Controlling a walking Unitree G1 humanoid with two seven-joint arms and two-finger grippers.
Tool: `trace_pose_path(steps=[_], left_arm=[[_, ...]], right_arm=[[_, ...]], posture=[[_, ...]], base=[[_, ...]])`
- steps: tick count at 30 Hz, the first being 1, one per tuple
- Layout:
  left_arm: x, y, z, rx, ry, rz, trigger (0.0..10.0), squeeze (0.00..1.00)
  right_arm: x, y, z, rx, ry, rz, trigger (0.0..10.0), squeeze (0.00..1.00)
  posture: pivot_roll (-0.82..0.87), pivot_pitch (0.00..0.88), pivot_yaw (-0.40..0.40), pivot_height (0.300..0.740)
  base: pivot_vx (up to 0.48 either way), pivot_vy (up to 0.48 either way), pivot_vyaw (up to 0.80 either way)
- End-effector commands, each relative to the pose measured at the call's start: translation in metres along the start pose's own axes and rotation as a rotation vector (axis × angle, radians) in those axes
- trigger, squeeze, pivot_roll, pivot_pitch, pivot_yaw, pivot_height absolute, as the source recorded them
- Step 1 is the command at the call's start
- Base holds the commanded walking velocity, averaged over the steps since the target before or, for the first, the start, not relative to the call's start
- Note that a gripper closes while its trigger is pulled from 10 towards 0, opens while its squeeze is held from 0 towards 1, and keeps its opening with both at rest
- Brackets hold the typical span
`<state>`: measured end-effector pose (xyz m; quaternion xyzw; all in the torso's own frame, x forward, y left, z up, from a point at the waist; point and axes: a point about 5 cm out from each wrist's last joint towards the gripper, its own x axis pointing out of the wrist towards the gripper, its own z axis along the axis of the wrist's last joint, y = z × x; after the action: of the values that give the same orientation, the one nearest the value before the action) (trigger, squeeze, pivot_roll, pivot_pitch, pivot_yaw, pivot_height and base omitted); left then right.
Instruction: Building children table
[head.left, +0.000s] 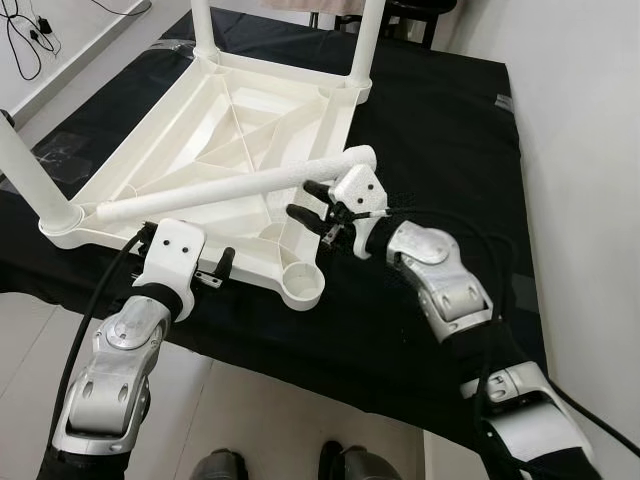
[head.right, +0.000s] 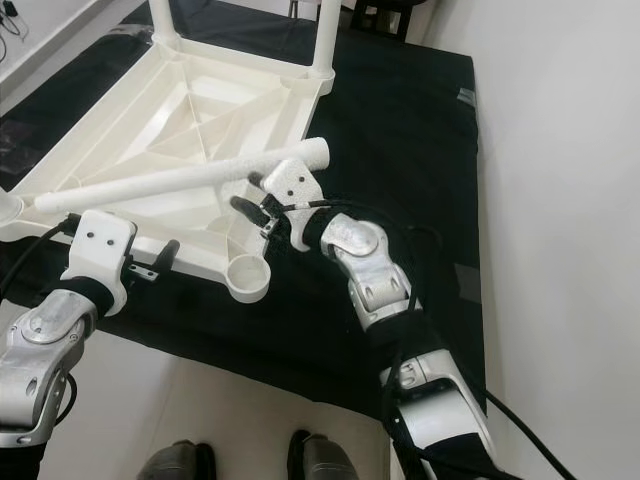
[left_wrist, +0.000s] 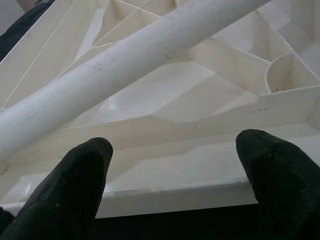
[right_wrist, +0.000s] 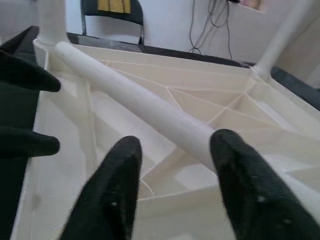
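1. You had the white plastic table top (head.left: 215, 130) lying upside down on a black cloth (head.left: 440, 130), its ribbed underside facing up.
2. Three legs stood upright in their corner sockets: one at 9 o'clock (head.left: 30, 175), one at 12 o'clock (head.left: 202, 25) and one at 1 o'clock (head.left: 368, 40).
3. The fourth socket (head.left: 301, 283), at the corner nearest you at about 6 o'clock, was an open round cup with nothing in it.
4. The loose leg (head.left: 230, 185) lay across the underside, running from the 9 o'clock corner toward 3 o'clock, where its end stuck out past the table edge.
5. By my reading you were about three quarters done; what was left was to lift that leg, stand it up and press it into the open socket.
6. Your right gripper (head.left: 308, 207) reached in from 4 o'clock, forearm bent inward, its fingers spread and holding nothing; in the right wrist view the leg ran just beyond the fingertips (right_wrist: 122, 150).
7. Your left gripper (head.left: 215, 272) came up from 7 o'clock to the near rim of the table top, fingers (left_wrist: 82, 165) open side by side over that rim, gripping nothing.
8. The robot's feet (head.left: 215, 465) stood on pale floor at 6 o'clock.
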<state>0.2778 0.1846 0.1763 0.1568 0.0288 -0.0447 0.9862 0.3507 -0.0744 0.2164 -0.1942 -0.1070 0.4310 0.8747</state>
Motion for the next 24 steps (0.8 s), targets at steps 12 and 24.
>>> trace_pose_path(steps=[12, 24], left_arm=[[-0.004, 0.001, -0.027, 0.0, 0.149, 0.014, 10.0, 0.0], [-0.005, -0.001, -0.027, 0.01, 0.154, 0.011, 10.0, 0.0]], right_arm=[[0.015, 0.018, 0.011, -0.253, 0.035, 0.199, 10.0, 1.0], [0.044, 0.012, 0.038, -0.413, 0.113, 0.274, 10.0, 0.0]], posture=[[0.11, 0.228, -0.105, 0.74], [0.11, 0.229, -0.109, 0.74]], base=[[0.0, 0.0, 0.0], [0.0, 0.0, 0.0]])
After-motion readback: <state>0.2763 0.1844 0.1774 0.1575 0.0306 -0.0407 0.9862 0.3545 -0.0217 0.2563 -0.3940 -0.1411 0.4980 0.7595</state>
